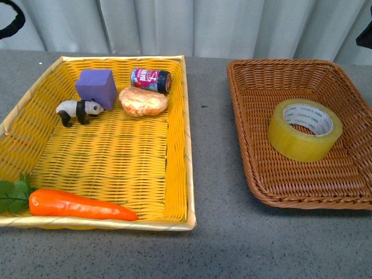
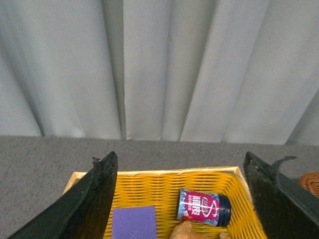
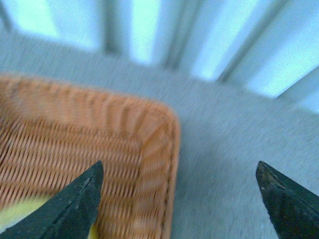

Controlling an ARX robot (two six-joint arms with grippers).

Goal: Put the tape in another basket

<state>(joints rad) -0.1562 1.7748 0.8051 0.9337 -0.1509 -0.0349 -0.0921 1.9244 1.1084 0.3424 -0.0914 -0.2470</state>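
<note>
Left fingers (image 2: 97,196) spread wide, gripping and touching nothing. Right fingers (image 3: 75,204) likewise wide apart, empty. Tape (image 1: 304,129) lies flat near centre of basket (image 1: 279,65), which stands at 3 o'clock from the yellow tray (image 1: 116,157).

Grey tabletop with two woven containers side by side.
The flat, finely speckled grey tabletop (image 1: 212,192) carries a rectangular bright yellow woven tray with a pale rim (image 1: 189,174) on the left and a rectangular dark brown woven wicker basket (image 1: 249,145) on the right. The two stand apart, with a bare strip of table between them and more bare table along the near edge.
</note>
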